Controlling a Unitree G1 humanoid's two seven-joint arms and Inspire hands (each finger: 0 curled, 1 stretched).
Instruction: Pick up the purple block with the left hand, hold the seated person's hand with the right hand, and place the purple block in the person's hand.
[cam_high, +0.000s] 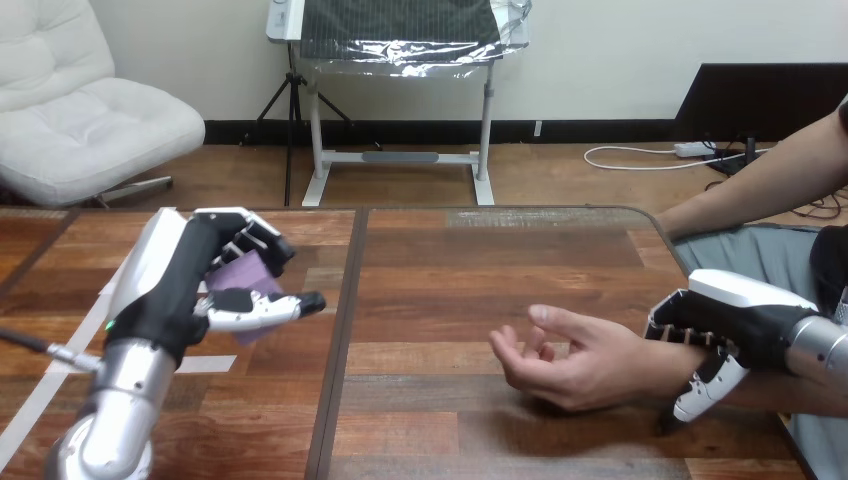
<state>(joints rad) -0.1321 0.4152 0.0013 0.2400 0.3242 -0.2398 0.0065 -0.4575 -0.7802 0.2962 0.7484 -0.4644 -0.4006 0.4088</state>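
The left hand pinches the purple block between curled fingers and thumb, above the worktop at the left. The right hand curls round the person's wrist; the person's hand lies palm up, well apart from the block.

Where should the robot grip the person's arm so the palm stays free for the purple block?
Probably the wrist, coming over it from the right, as the right hand does now. The person's hand lies palm up, fingers loosely curled, so a wrist grip leaves the palm open.
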